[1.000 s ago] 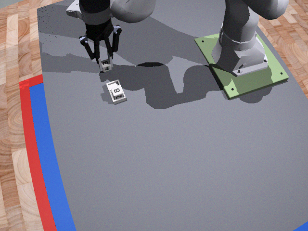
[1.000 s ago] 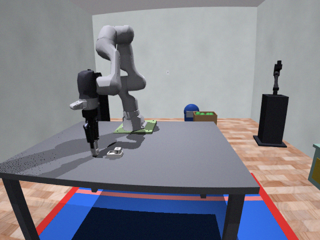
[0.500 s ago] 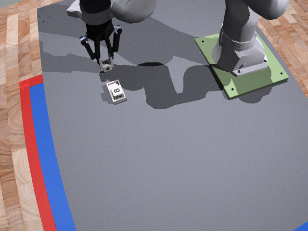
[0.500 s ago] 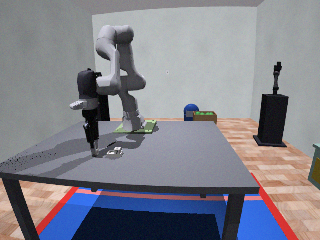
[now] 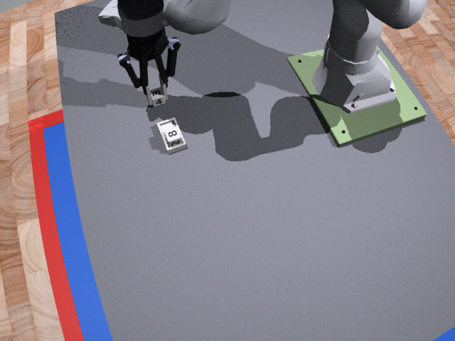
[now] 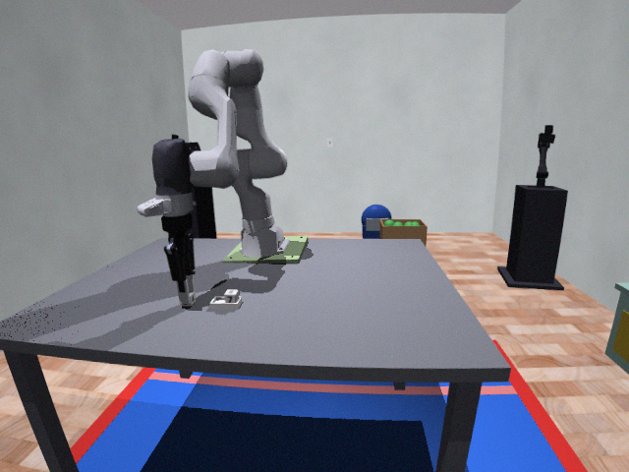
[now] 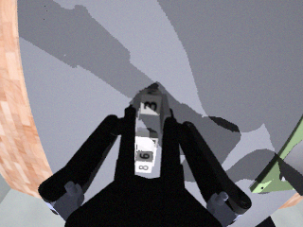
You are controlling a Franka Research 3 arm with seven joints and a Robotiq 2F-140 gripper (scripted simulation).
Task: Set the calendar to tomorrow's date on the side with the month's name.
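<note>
Calendar tray [image 5: 178, 149] [image 6: 226, 307] lies on the grey table [image 5: 257, 220] [image 6: 314, 324], the hand [image 5: 157, 99] [image 6: 187, 300] [image 7: 151, 100] nearly closed around a cube [image 5: 158, 98] [image 6: 190, 298] [image 7: 151, 105].
</note>
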